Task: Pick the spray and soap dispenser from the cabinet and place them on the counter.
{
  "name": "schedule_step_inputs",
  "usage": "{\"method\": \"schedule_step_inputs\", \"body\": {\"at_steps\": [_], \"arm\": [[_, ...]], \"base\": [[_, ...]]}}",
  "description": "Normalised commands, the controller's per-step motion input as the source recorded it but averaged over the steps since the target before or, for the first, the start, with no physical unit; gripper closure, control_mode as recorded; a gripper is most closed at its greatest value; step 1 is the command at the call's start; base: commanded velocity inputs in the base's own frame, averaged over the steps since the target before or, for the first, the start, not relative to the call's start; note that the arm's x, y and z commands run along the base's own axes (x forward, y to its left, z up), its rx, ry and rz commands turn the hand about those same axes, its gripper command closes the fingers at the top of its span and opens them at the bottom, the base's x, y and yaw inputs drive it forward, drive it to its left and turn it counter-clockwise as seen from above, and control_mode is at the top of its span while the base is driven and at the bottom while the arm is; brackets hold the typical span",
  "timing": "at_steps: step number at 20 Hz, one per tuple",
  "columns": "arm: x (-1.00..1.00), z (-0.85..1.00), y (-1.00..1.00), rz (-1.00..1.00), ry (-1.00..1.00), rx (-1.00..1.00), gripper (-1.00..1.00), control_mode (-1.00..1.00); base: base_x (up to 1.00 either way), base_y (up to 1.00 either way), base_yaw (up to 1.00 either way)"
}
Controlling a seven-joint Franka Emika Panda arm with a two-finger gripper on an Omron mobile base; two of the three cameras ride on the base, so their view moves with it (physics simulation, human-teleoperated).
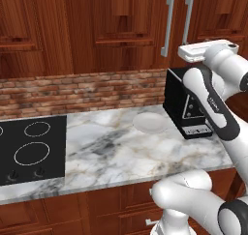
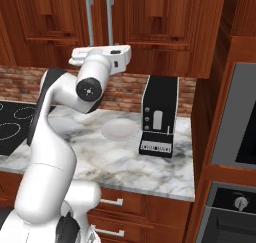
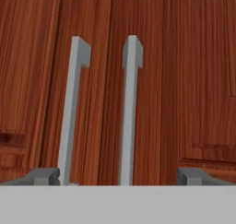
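The pincer (image 3: 118, 177) stands spread wide with nothing between its jaws; its two small grey fingertips (image 3: 45, 176) rise far apart at the bottom of the hand view. It faces the shut doors of the dark reddish-brown wooden upper cabinet (image 3: 184, 80), and the two long vertical silver bar handles (image 3: 69, 112) stand side by side straight ahead of it, both falling between the two fingertips, the left handle close to the left tip. From this view alone it cannot be told whether a fingertip touches a handle.

In the base views the white arm with dark joints (image 1: 213, 98) reaches up with its flat white hand (image 2: 102, 54) held level just below the same pair of handles (image 1: 167, 26) on the cabinet (image 2: 160, 22). The doors are closed, so the spray and the soap dispenser are hidden from sight.

Under the cabinet runs a red-brown brick wall strip (image 1: 72, 91), and below it lies the white-and-grey veined marble table (image 1: 116, 147). A black cooktop with white ring marks (image 1: 31, 149) is set into its left part. Toward the right a pale round plate (image 1: 150, 122) lies flat on the marble, and just beside it a tall black box-shaped coffee machine (image 2: 160, 114) stands upright against the wall. At the far right of the right base view is a grey oven front with a round knob (image 2: 241, 203).
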Motion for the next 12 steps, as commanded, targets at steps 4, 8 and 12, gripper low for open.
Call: {"method": "schedule_step_inputs", "body": {"at_steps": [4, 8, 12], "arm": [[0.27, -0.04, 0.0, 0.01, 0.0, 0.0, -1.0, -1.0], [0.24, 0.0, 0.0, 0.01, 0.0, 0.0, -1.0, -1.0], [0.21, 0.0, 0.0, 0.01, 0.0, 0.0, -1.0, -1.0]], "base": [[0.0, 0.0, 0.0], [0.0, 0.0, 0.0], [0.0, 0.0, 0.0]]}}
